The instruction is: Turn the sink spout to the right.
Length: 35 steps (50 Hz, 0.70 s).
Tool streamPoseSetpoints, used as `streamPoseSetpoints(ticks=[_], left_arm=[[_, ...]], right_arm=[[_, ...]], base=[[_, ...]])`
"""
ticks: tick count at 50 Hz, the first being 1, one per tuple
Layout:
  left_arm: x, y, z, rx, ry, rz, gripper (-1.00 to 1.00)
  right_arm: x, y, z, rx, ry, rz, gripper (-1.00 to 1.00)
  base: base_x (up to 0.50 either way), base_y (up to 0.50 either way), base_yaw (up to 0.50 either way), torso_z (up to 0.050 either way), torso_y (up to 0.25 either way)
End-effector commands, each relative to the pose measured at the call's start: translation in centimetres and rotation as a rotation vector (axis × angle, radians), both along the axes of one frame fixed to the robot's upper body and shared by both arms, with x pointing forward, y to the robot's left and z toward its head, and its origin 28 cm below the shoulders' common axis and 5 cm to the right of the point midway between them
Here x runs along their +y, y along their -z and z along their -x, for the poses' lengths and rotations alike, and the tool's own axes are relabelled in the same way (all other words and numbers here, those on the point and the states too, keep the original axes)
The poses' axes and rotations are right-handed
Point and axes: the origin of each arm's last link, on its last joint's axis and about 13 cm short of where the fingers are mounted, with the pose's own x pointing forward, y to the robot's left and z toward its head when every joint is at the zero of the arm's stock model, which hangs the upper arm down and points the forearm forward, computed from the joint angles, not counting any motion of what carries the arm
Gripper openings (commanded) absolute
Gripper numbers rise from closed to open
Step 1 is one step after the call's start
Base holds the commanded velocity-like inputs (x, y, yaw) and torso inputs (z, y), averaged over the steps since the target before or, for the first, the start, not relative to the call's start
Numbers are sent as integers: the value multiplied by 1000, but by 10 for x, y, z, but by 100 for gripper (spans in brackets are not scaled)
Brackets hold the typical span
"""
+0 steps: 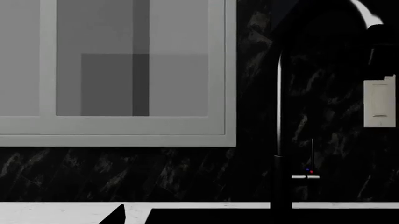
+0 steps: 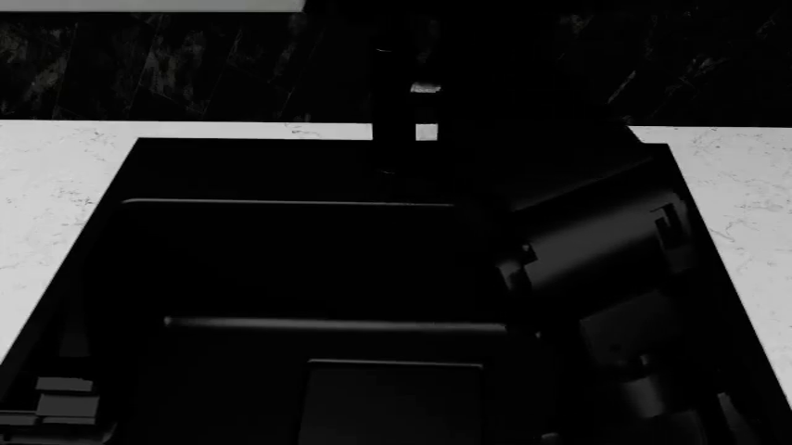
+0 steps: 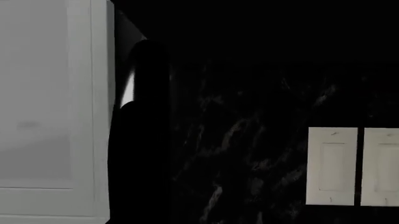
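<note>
The spout (image 1: 279, 121) stands upright at the sink's (image 2: 111, 241) back rim, black on black marbled wall, its arched top cut off and its outline hard to trace. One grey lever (image 1: 305, 177) with red and blue dots sits just beside its base. One window (image 1: 118, 70) and two wall switches (image 3: 332, 165) show. The right arm (image 2: 594, 260) reaches over the basin; only one black fingertip of the left gripper is visible, so the grippers' state cannot be told.
</note>
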Motion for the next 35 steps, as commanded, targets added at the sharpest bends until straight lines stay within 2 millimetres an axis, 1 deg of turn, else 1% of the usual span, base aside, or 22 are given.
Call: streamPoseSetpoints(ticks=[1,8,15,20,23,35], left_arm=[[-1,0,0,1,-1,-7,100],[-1,0,0,3,-4,-6,100],[-1,0,0,3,-4,-5,100],[0,1,-1,8,-5,3,100],[0,1,-1,6,-6,-4,100],[0,0,-1,7,-5,-3,100]], right_arm=[[-16,-4,0,3,48,6,100],[-26,-9,1,3,83,18,100],[-37,-8,0,19,122,27,100],[-40,-5,-3,29,136,28,100],[-42,-6,-5,54,171,59,100],[-42,-8,-4,38,169,52,100]], base=[[0,0,0,0,0],[0,0,0,0,0],[0,0,0,0,0],[0,0,0,0,0],[0,0,0,0,0],[0,0,0,0,0]])
